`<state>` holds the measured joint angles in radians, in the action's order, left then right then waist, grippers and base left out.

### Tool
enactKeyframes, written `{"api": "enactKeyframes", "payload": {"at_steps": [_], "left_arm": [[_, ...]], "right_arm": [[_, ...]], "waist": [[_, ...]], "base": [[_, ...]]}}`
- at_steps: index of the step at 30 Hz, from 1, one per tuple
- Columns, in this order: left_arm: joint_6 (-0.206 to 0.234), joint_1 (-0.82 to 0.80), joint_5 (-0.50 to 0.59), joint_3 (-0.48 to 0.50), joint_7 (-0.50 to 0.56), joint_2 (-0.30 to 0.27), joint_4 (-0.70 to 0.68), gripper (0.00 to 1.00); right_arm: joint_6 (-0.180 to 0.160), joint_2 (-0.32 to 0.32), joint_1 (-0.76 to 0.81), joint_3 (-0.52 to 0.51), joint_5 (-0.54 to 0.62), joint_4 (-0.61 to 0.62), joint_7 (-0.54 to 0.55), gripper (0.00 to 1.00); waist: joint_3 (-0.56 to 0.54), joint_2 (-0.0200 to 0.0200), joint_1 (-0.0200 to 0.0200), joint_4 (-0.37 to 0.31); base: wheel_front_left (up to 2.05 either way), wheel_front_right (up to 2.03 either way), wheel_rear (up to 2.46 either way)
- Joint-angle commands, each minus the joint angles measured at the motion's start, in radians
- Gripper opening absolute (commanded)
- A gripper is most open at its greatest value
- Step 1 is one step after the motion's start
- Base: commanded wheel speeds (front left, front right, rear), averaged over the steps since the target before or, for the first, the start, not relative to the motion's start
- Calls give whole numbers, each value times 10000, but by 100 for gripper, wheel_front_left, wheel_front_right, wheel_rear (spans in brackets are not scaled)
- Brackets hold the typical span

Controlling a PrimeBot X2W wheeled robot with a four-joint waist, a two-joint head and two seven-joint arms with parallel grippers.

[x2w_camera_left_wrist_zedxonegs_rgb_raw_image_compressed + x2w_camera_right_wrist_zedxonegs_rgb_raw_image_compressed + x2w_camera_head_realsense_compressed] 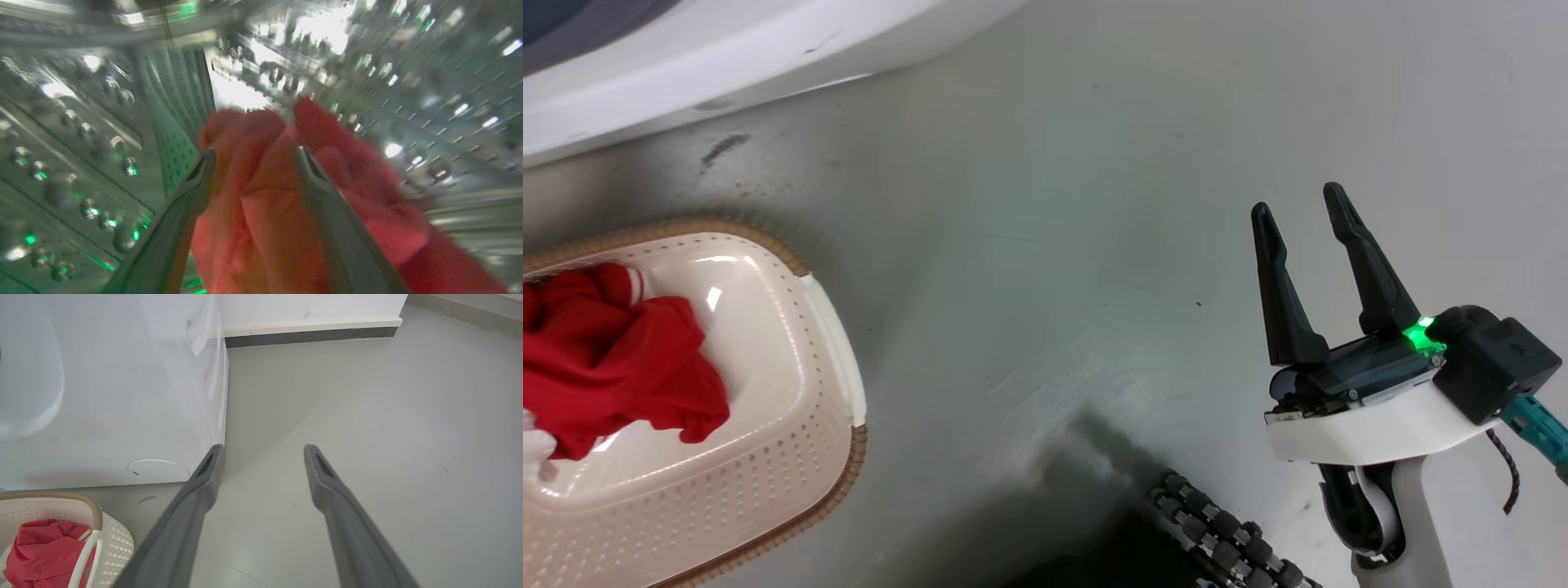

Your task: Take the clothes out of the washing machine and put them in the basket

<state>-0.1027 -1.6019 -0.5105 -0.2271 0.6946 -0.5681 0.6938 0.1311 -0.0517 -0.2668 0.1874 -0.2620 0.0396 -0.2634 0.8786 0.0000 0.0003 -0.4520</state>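
Though view blurs, red garment lies inside spread left gripper.

Black two-fingered grippers on a white-shelled wrist

The right gripper has two long matte black plastic fingers, broad at the root and tapering to blunt tips. Behind their roots sit a glossy dark block with a small bright green light and a smooth white plastic wrist shell — with a boxy black housing and a teal cable plug alongside. The left gripper matches, its fingers slotted near each tip.
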Motion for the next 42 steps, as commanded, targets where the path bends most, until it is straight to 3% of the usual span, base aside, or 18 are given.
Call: {"api": "enactKeyframes", "payload": {"at_steps": [1,15,16,17,27,38,42], "left_arm": [[-27,-237,162,-249,394,-67,297,100],[-187,-653,356,-1294,2070,-68,1790,100],[-203,-617,279,-1332,2191,-29,1850,55],[-228,-583,227,-1406,2281,-7,1852,0],[-271,-534,-133,-1490,1435,-321,1431,0],[-281,940,-1124,-1946,-1863,-244,981,0],[-282,1708,-1505,-2231,-2992,-476,964,0]], "right_arm": [[-7,25,-159,65,-70,84,-20,100],[-8,25,34,170,-364,162,-20,100],[-7,25,39,163,-365,163,-20,100],[-8,25,45,151,-365,161,-20,100],[-7,23,-219,120,-189,34,-20,100],[-9,17,-165,-744,656,-264,-20,100],[-9,14,-53,-1002,1003,-372,-20,100]], "waist": [[229,0,-3,-260],[471,0,-3,-356],[478,0,-3,-347],[484,0,-3,-336],[261,0,-3,-248],[-987,0,-3,837],[-1597,0,-3,1194]], "base": [[0,0,0],[0,0,0],[0,0,0],[0,0,0],[0,0,0],[0,0,0],[0,0,0]]}}
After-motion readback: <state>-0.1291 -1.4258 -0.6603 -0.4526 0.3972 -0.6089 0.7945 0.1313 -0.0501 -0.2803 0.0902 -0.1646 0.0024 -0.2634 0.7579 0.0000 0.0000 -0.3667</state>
